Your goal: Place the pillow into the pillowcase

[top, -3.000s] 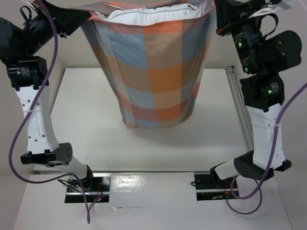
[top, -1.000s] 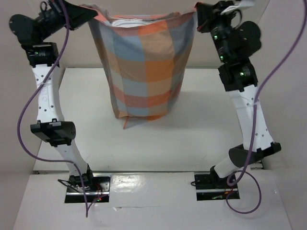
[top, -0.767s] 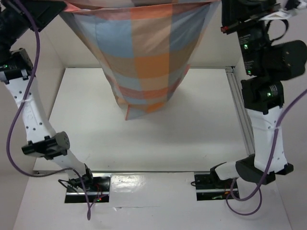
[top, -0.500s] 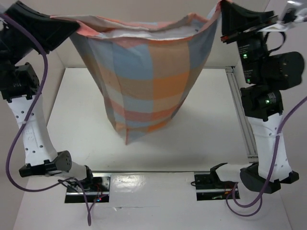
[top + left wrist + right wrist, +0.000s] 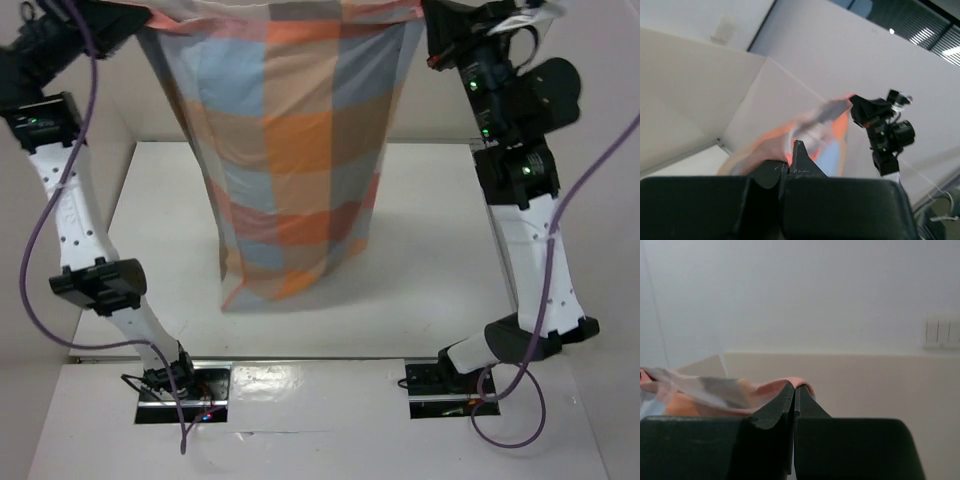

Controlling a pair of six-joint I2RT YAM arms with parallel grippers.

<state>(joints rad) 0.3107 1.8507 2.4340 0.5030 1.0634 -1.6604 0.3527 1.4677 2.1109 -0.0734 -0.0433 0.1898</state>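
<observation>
The checked orange, blue and grey pillowcase (image 5: 300,150) hangs mouth-up between both arms, bulging, and its bottom edge reaches down to the white table. The pillow is hidden; no white cushion shows at the mouth. My left gripper (image 5: 130,15) is shut on the left corner of the mouth. In the left wrist view my left gripper (image 5: 791,150) pinches blurred orange cloth (image 5: 770,147). My right gripper (image 5: 432,25) is shut on the right corner. In the right wrist view my right gripper (image 5: 795,388) has a pink-orange hem (image 5: 740,395) folded over its tips.
The white table (image 5: 440,250) lies under the hanging case. An aluminium rail (image 5: 492,205) runs along its right side, and beige walls stand at the left (image 5: 110,120) and back. Both arm bases sit at the near edge. The right arm (image 5: 885,135) shows in the left wrist view.
Both arms have swung up and down with the case. The case now hangs longer and straighter, with its bottom nearer the front. The white pillow edge seen at the mouth no longer shows.
</observation>
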